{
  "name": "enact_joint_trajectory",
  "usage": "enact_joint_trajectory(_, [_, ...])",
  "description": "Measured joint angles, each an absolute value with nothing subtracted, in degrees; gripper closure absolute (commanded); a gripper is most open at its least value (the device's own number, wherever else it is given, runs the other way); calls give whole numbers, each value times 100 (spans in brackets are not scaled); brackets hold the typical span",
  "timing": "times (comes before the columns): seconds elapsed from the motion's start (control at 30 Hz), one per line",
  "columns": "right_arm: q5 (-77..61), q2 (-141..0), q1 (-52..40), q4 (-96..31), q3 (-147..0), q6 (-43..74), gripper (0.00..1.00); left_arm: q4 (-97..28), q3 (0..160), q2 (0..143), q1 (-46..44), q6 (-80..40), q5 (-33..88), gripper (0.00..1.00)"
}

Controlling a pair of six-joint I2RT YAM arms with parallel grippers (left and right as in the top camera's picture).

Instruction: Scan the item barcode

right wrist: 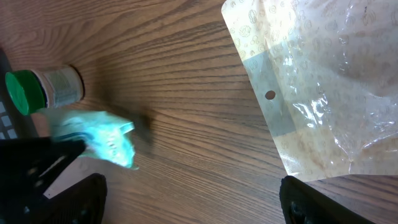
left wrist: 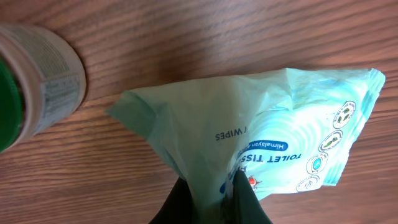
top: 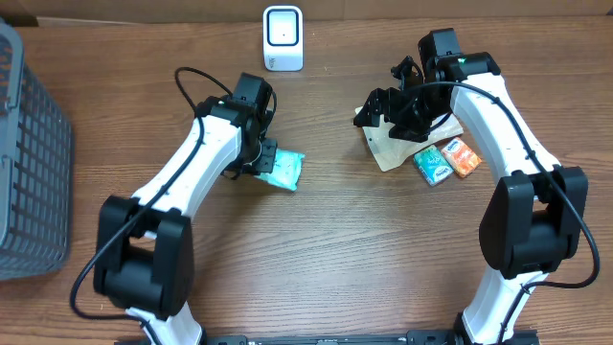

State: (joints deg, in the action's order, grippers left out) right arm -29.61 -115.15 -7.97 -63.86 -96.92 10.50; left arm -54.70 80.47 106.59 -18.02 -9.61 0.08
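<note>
Left jaws on wipes pack [left wrist: 273,124] edge

Far centre on the counter [top: 316,249]: scanner [top: 283,38]; at left edge: basket [top: 29,153]. Left of centre: wipes pack [top: 284,170], near a bottle [left wrist: 37,81]; to the right: pouch [top: 388,153], two small packets [top: 433,164] just beside.

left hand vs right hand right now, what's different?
Left hand is shut, pinching the wipes pack by one edge; right hand is open, holding nothing. Left hand's jaws meet on the pack; right hand's jaws stand wide apart, with the kraft pouch lying ungripped ahead. Shared: both are black.
</note>
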Motion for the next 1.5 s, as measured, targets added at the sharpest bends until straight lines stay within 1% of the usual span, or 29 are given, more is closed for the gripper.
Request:
enact_joint_trajectory(0.13, [-2961,-11515,-810,-6386,-9692,1052,12,-5402,8099,10565,-1800,-1170,475,96])
enact_joint_trajectory(0.27, [-3024,-11515,-904,-6377,-9692,1050,13,-5131,8099,10565,-1693,-1212,1389,96])
enact_joint_trajectory(0.47, [-3852,-11515,-1212,-6086,-9692,849,13,-5013,8099,10565,-1079,-1214,2928,96])
enact_joint_trajectory(0.63, [-4331,-11515,-1527,-5833,-9692,720,13,-5011,8099,10565,-646,-1216,3649,96])
enact_joint_trajectory(0.73, [-4491,-11515,-1817,-5601,-9692,644,16,-5013,8099,10565,-613,-1212,4036,96])
enact_joint_trajectory(0.77, [-4504,-11515,-1872,-5513,-9692,646,24,-5013,8099,10565,-624,-1212,4119,96])
enact_joint_trajectory(0.8, [-4517,-11515,-1977,-5393,-9692,635,30,-5013,8099,10565,-626,-1210,4237,96])
enact_joint_trajectory(0.87, [-4521,-11515,-2080,-5266,-9692,609,47,-5015,8099,10565,-626,-1210,4390,96])
enact_joint_trajectory(0.93, [-4488,-11515,-2115,-5231,-9692,659,67,-5013,8099,10565,-626,-1210,4464,96])
enact_joint_trajectory(1.0, [-4401,-11515,-2104,-5214,-9692,690,90,-5015,8099,10565,-626,-1210,4506,96])
enact_joint_trajectory(1.03, [-4351,-11515,-2095,-5201,-9692,718,96,-5015,8099,10565,-626,-1210,4517,96])
enact_joint_trajectory(1.07, [-4335,-11515,-2086,-5201,-9692,714,96,-5011,8099,10565,-626,-1208,4536,96])
enact_joint_trajectory(1.1, [-4340,-11515,-2082,-5196,-9692,770,96,-5011,8099,10565,-626,-1203,4541,94])
enact_joint_trajectory(1.13, [-4342,-11515,-2082,-5183,-9692,760,96,-5009,8099,10565,-626,-1190,4543,88])
enact_joint_trajectory(1.17, [-4346,-11515,-2082,-5159,-9692,749,96,-5006,8099,10565,-626,-1186,4539,79])
enact_joint_trajectory(1.27, [-4318,-11515,-2082,-5124,-9692,770,96,-5017,8099,10565,-628,-1157,4412,49])
enact_joint_trajectory(1.37, [-4160,-11515,-2082,-5094,-9692,1026,96,-5065,8099,10565,-628,-1098,3931,37])
enact_joint_trajectory(1.47, [-3841,-11515,-2082,-5109,-9692,1756,96,-5092,8099,10565,-628,-1031,3129,29])
enact_joint_trajectory(1.5, [-3793,-11515,-2082,-5120,-9692,2095,96,-5076,8099,10565,-639,-1011,2869,24])
